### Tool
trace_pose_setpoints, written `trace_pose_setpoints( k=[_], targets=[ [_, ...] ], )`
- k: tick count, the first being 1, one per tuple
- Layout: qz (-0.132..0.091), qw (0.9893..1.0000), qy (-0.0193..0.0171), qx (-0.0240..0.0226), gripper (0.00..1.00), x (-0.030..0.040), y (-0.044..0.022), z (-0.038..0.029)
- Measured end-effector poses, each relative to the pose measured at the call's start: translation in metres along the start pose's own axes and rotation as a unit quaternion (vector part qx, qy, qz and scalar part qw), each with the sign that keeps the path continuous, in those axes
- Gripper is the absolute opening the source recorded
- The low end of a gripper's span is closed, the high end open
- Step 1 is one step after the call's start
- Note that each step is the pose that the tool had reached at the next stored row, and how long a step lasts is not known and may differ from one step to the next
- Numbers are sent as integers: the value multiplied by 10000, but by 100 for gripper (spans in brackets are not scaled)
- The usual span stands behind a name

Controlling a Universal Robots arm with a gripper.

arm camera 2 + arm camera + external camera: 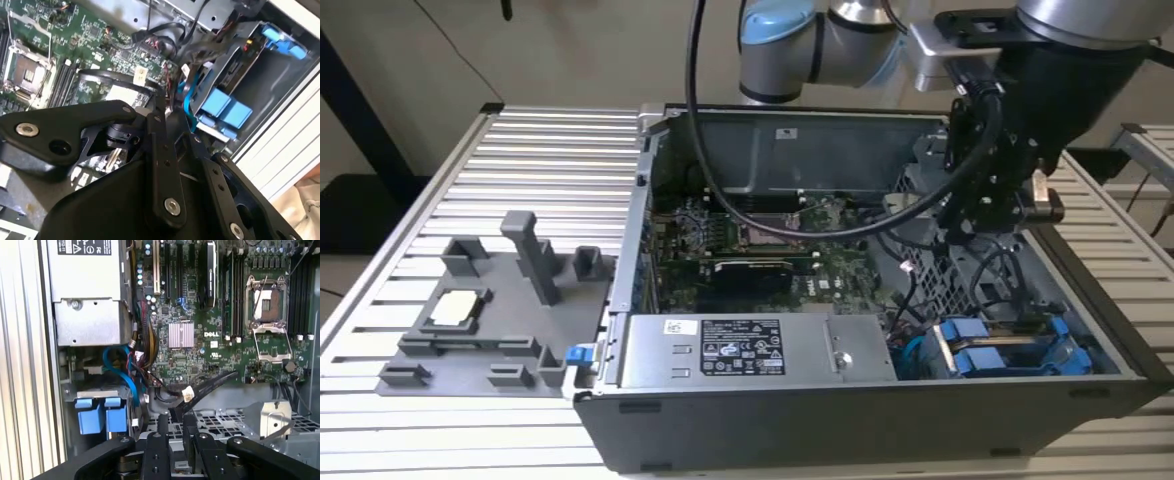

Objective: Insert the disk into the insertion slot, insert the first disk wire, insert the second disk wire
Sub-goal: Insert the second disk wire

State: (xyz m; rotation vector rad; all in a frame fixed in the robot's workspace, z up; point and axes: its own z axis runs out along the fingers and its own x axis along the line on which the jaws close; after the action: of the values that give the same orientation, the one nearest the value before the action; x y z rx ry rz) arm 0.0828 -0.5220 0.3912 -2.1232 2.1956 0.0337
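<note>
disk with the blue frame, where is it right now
In the exterior view the disk sits in the insertion slot at the near corner of the computer case, on the exterior view's right, beside the grey power supply.

Open grey metal computer case (pixel 854 425) sits on slatted aluminium worktop (pixel 520 150). Grey plastic fixture plate (pixel 480 350) just beside it, on the exterior view's left. Inside case: silver power-supply box (pixel 747 350) at near wall, green motherboard (pixel 761 245) behind it, grey sheet-metal drive bay with blue guide pieces (pixel 1007 350) to box's right.
</note>
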Motion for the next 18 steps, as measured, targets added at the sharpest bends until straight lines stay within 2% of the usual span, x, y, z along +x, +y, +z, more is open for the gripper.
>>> trace_pose_setpoints(
  k=[3,4,7,9,11,16,18],
  targets=[
    [-1,10000,0,0,27,2,27,-1],
    [-3,10000,12,2,27,-2,34,0],
    [-36,9999,160,21,27,-38,49,14],
    [-87,9997,227,30,27,-59,56,26],
    [-160,9995,268,34,27,-78,60,42],
    [-388,9987,324,48,27,-117,69,89],
    [-421,9983,390,62,27,-123,81,96]
  ],
)
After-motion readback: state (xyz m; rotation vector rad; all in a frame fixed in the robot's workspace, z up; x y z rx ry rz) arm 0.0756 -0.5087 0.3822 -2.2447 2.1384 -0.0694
